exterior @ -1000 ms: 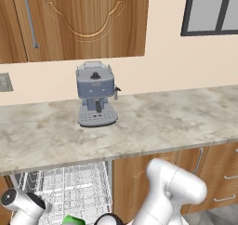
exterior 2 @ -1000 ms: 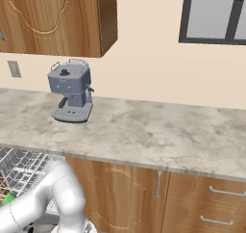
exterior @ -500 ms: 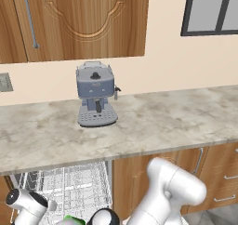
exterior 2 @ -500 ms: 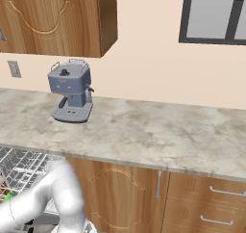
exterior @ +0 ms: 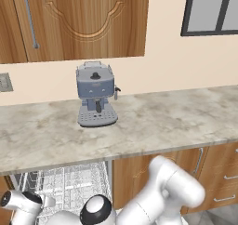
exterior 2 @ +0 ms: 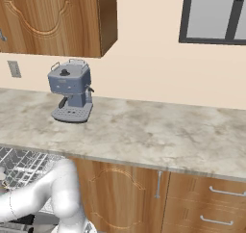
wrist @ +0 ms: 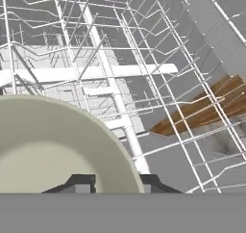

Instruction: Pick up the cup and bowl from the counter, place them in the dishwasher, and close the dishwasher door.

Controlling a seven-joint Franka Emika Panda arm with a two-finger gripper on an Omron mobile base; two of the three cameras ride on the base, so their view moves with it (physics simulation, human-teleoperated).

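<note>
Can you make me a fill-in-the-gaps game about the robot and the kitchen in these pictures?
1. The end effector holds the ____ by its rim.
2. Under the bowl is the white wire ____ of the dishwasher.
3. The grey coffee machine stands on the ____.
4. The cabinets under the counter are made of ____.

Missing words: bowl; rack; counter; wood
</note>
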